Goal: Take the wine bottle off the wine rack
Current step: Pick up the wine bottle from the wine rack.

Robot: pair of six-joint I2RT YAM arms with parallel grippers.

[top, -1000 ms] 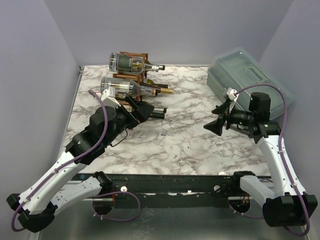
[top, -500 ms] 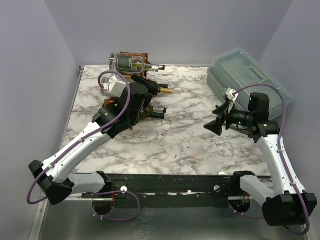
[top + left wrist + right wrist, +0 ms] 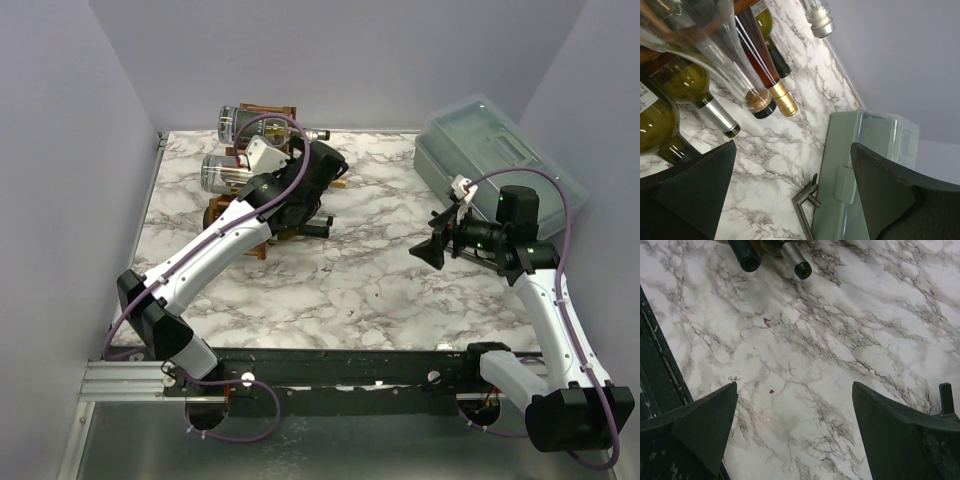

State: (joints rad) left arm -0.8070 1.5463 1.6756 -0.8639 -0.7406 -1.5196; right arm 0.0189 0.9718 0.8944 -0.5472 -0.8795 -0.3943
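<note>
Two pairs of fingers stand wide open and hold nothing. The left fingers hang at the neck side of the wine rack, and the right fingers hover over bare bench, well apart from the rack. No neck lies between the left fingers yet. In the left wrist view the necks point into the space above the gap: the green bottle with the silver neck is nearest, then the clear bottle, with the gold-capped bottle just beside it. All lie on their sides in the rack, at the far left of the bench. Which one is meant I cannot tell. Because the necks are crowded, I judge that closing may catch two at once or push a neighbour. Smooth glass may slip, and a crooked pull may drag or tip the rack, so that other bottles roll out.
</note>
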